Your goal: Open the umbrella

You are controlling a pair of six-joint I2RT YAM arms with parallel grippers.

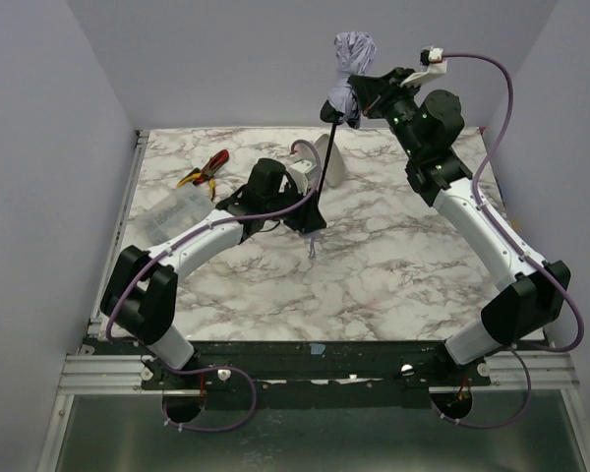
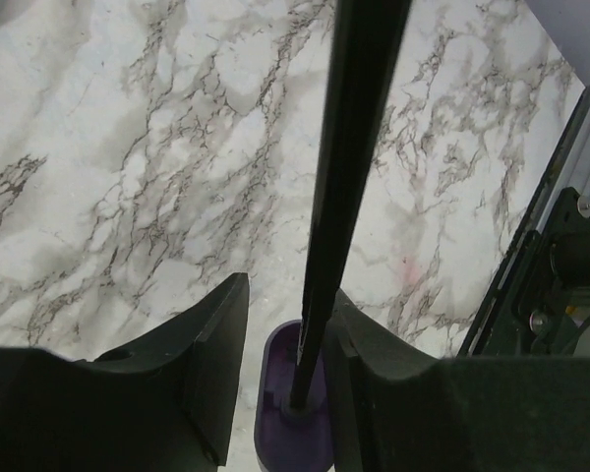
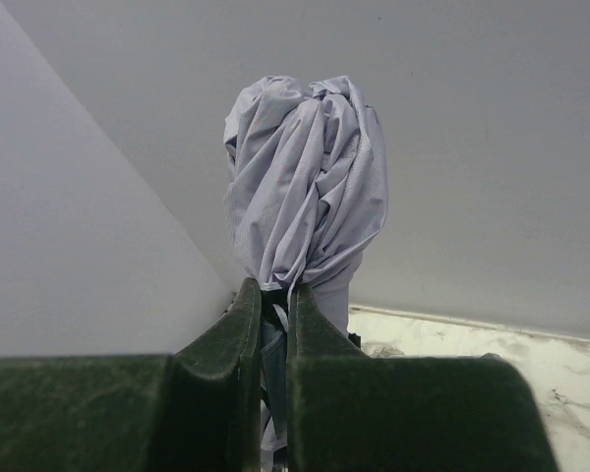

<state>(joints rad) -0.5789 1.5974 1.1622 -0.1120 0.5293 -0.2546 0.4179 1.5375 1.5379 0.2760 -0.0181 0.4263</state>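
The umbrella is held nearly upright above the table. Its folded pale lavender canopy (image 1: 354, 49) bunches at the top, and it fills the middle of the right wrist view (image 3: 310, 177). My right gripper (image 1: 359, 96) is shut on the lower part of the canopy, its fingers (image 3: 248, 324) pinching the fabric. The thin black shaft (image 1: 324, 162) slants down to the small lavender handle (image 2: 293, 413). My left gripper (image 1: 310, 214) is closed round the handle, the shaft (image 2: 349, 167) rising between its fingers (image 2: 211, 344).
Red-and-yellow pliers (image 1: 205, 169) and a clear plastic box (image 1: 177, 211) lie at the table's back left (image 1: 393, 265). A stiff white rounded object stands behind the shaft. Walls enclose the back and both sides.
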